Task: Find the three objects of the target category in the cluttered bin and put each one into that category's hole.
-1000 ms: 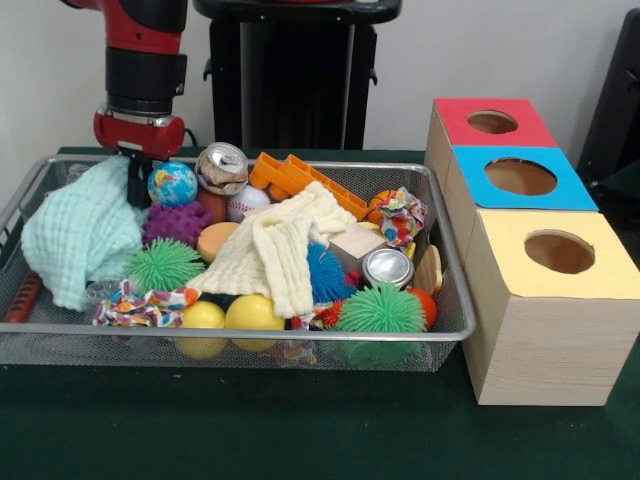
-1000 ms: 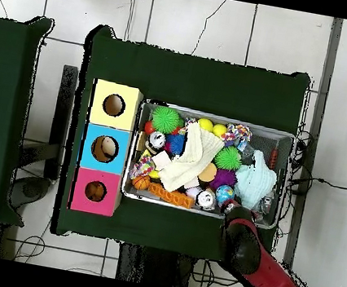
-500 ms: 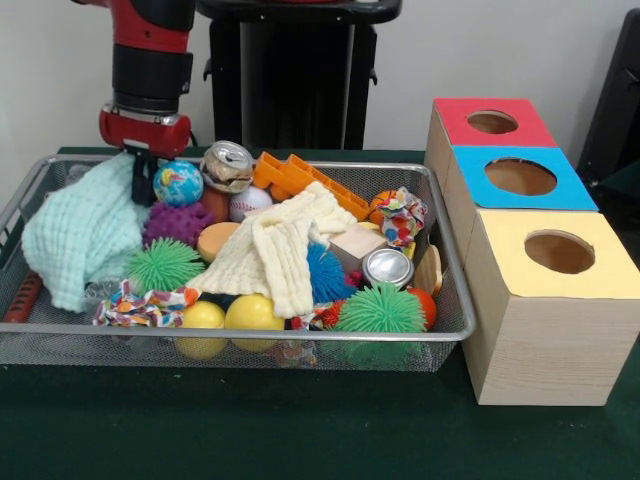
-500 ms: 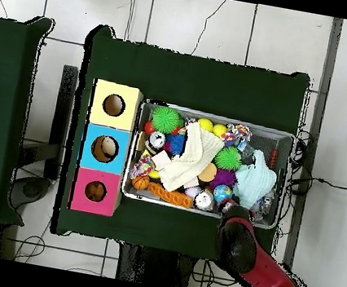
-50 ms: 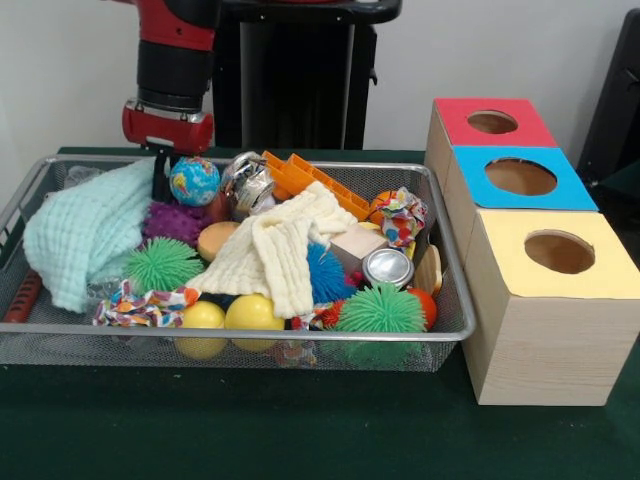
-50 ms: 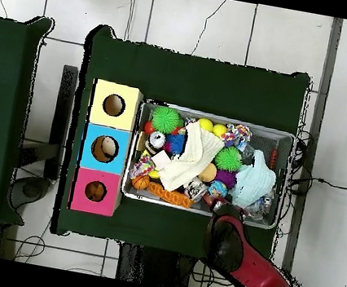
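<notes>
On the desk [image 5: 300,440], the wire bin [image 5: 450,330] holds at its left a mint green cloth [image 5: 85,235], and just right of it the claw [image 5: 178,185] hangs at the bin's far rim, closed empty beside the globe ball [image 5: 194,181], which sits raised above the purple spiky ball [image 5: 175,220]. Right of the ball a crushed can [image 5: 250,187] lies tilted, long axis slanting up toward the far left. Right of the bin stand the red [image 5: 492,122], blue [image 5: 520,177] and yellow [image 5: 558,251] holes.
</notes>
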### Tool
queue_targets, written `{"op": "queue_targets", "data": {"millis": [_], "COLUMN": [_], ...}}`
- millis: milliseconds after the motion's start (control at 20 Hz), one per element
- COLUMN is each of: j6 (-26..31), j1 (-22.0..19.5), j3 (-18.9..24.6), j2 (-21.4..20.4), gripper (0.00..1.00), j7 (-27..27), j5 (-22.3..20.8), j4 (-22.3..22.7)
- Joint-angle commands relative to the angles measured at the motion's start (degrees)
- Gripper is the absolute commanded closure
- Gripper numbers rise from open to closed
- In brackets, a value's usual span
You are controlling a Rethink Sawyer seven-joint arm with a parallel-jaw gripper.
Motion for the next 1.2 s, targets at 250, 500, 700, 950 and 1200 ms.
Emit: {"op": "queue_targets", "data": {"millis": [250, 500, 700, 950, 1200], "j6": [5.63, 9.50, 10.64, 14.19, 18.57], "j1": [-1.98, -3.57, -5.17, -6.89, -8.00], "j3": [5.56, 6.91, 7.93, 9.51, 10.81], "j2": [-3.04, -4.78, -5.27, -7.46, -10.32], "gripper": [1.00, 1.00, 1.00, 1.00, 1.00], "j7": [12.02, 10.52, 9.96, 9.06, 7.80], "j5": [-0.91, -0.88, -1.62, -1.28, -0.40], "j4": [1.85, 2.05, 2.39, 2.78, 2.38]}}
